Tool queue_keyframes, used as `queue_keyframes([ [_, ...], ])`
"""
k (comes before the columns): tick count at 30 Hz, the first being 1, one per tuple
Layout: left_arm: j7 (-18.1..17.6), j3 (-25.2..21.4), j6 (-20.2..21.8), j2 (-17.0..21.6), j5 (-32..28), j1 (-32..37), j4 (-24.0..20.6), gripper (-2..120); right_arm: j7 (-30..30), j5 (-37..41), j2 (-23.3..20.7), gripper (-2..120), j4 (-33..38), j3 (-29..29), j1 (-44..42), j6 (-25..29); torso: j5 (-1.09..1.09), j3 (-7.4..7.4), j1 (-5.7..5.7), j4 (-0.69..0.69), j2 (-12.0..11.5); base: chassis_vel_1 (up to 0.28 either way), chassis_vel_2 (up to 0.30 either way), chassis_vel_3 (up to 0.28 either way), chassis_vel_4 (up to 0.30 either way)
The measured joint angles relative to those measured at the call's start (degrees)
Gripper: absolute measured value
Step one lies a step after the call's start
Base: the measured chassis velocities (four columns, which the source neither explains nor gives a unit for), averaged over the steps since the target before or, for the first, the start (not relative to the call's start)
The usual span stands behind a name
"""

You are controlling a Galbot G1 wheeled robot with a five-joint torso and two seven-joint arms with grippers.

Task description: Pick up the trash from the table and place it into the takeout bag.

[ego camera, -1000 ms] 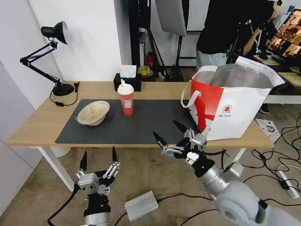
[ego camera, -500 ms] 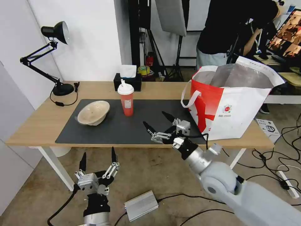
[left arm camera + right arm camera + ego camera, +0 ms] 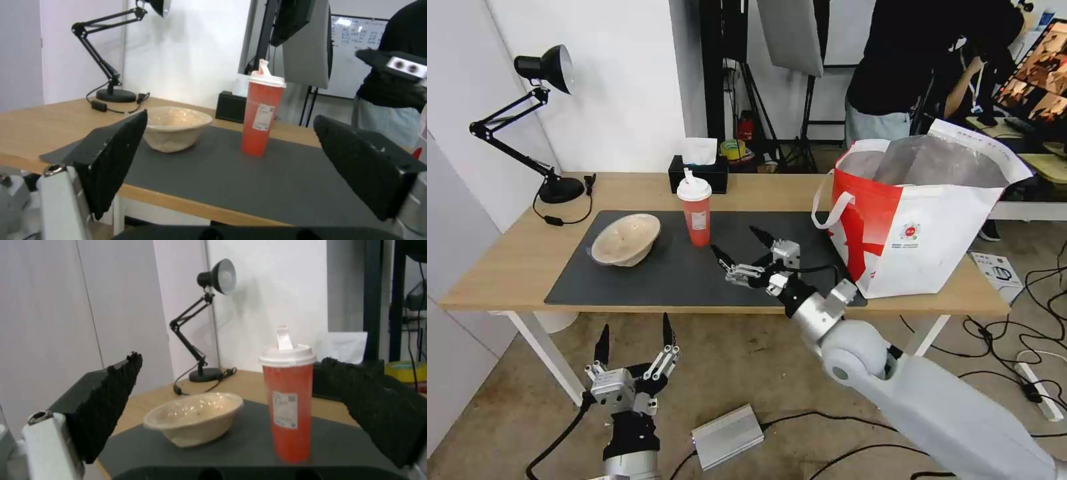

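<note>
A red drink cup (image 3: 696, 213) with a white lid and straw stands upright on the dark grey mat (image 3: 687, 273). Left of it rests a tilted beige pulp bowl (image 3: 626, 239). My right gripper (image 3: 740, 244) hovers open over the mat, pointing at the cup from its right, a short way off and not touching. In the right wrist view the cup (image 3: 288, 405) and bowl (image 3: 195, 418) sit between the open fingers. The white and red takeout bag (image 3: 917, 223) stands open on the table's right end. My left gripper (image 3: 634, 333) hovers open in front of the table's front edge, higher than the table top.
A black tissue box (image 3: 698, 172) sits behind the cup and a black desk lamp (image 3: 534, 120) stands at the table's back left. A silver box (image 3: 727, 437) and cables lie on the floor. A person stands behind the bag.
My right arm has reached forward and left over the mat, from near the table's front edge by the bag to close beside the cup. The left arm has stayed put.
</note>
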Motion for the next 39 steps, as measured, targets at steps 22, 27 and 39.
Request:
queue_keyframes([
  [22,-0.07,0.23,-0.03,-0.15,-0.10,0.13,-0.09,100,2.88,-1.35,6.38,100,-7.19,-5.00,6.99,-1.50,0.01,0.00,0.00,0.00,0.01,0.000,0.000,0.000,0.000],
  [27,-0.07,0.36,-0.04,-0.17,-0.04,0.22,-0.11,100,4.97,-2.02,6.82,100,-7.56,-4.83,7.14,-2.75,0.01,0.00,0.00,0.00,0.01,0.000,0.000,0.000,0.000],
  [39,0.49,1.02,-0.21,-1.28,1.37,0.94,0.22,100,9.53,-1.32,7.72,100,-8.29,-3.31,7.53,-7.80,0.01,0.00,-0.01,-0.01,0.01,0.000,0.000,0.000,0.000],
])
